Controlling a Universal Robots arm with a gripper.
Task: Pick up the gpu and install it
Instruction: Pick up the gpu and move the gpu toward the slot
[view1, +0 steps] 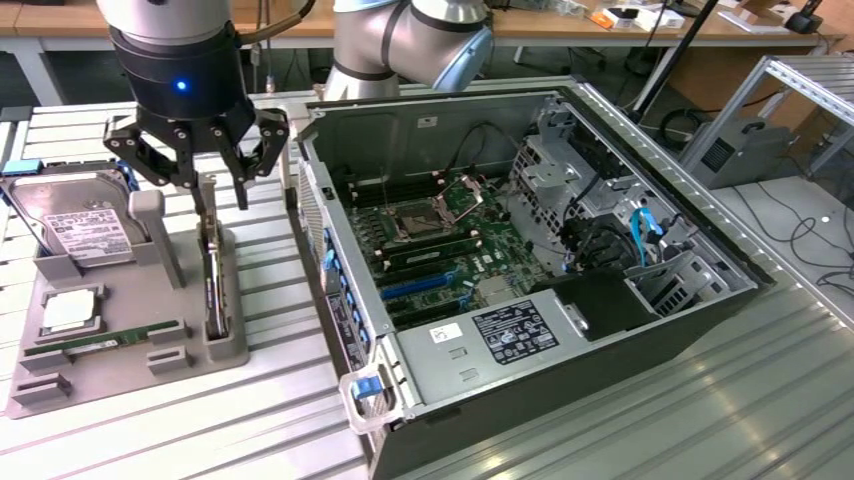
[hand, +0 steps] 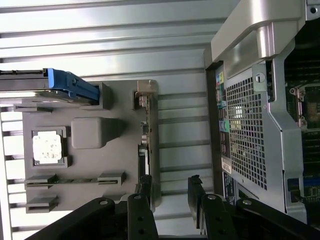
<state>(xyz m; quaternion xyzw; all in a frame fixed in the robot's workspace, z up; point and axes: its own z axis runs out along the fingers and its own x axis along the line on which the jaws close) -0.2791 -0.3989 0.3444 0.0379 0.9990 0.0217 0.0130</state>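
Observation:
The gpu (view1: 211, 275) stands on its long edge in a slot of the grey holder tray (view1: 187, 352), on the exterior view's left. In the wrist view the gpu (hand: 145, 131) appears edge-on, with its silver bracket (hand: 146, 88) at the far end. My gripper (view1: 218, 190) hangs just above the card's top edge, open and holding nothing. In the wrist view the gripper (hand: 170, 192) has one fingertip (hand: 145, 186) right over the card's edge, while the other sits off to the side over bare table. I cannot tell whether that finger touches the card.
The tray also holds a silver hard drive (view1: 78, 228), a processor (view1: 64, 312) and a green memory stick (view1: 110, 345). The open computer case (view1: 350, 395) lies just to the exterior view's right of the tray, its motherboard (view1: 447, 245) exposed. The table is ribbed metal.

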